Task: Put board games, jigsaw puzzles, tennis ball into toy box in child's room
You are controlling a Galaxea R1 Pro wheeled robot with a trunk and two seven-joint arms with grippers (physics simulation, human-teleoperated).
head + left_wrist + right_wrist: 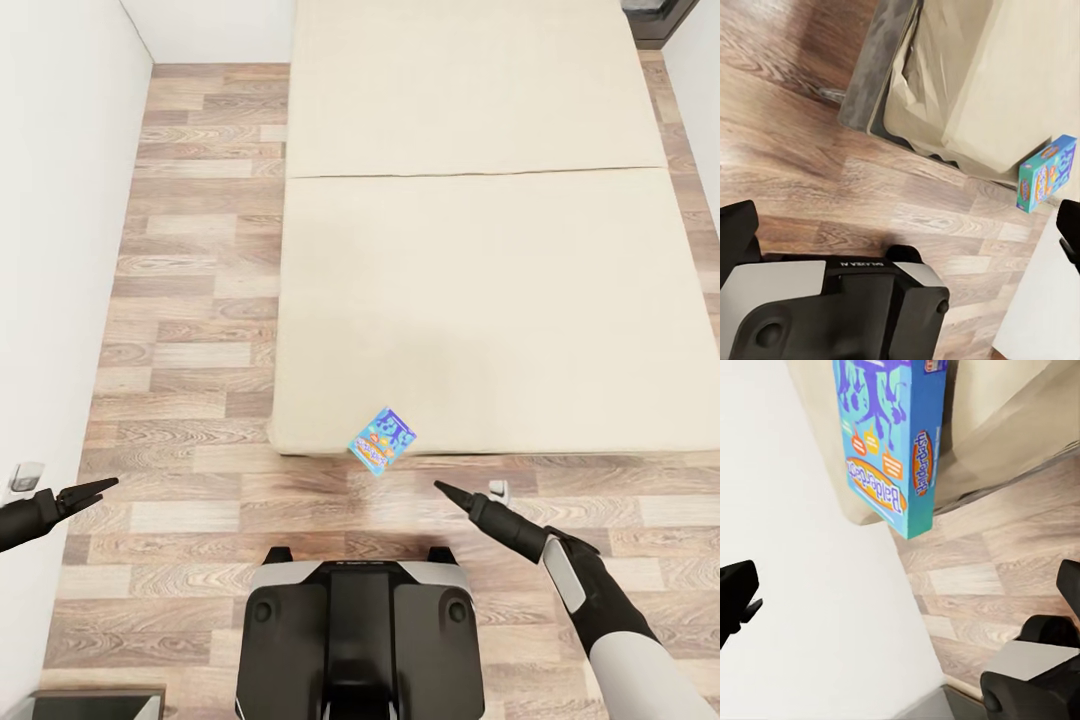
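Blue board game [382, 440] lies on bed, hanging over near edge; both arms' fingers open, empty.

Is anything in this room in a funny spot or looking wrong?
Yes. A blue board game hangs over the near edge of the bed, tilted, with one corner out above the wooden floor. It looks ready to slip off. Both grippers, left and right, are empty.

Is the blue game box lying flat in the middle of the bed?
No, the blue game box sits at the bed's near edge, by the floor.
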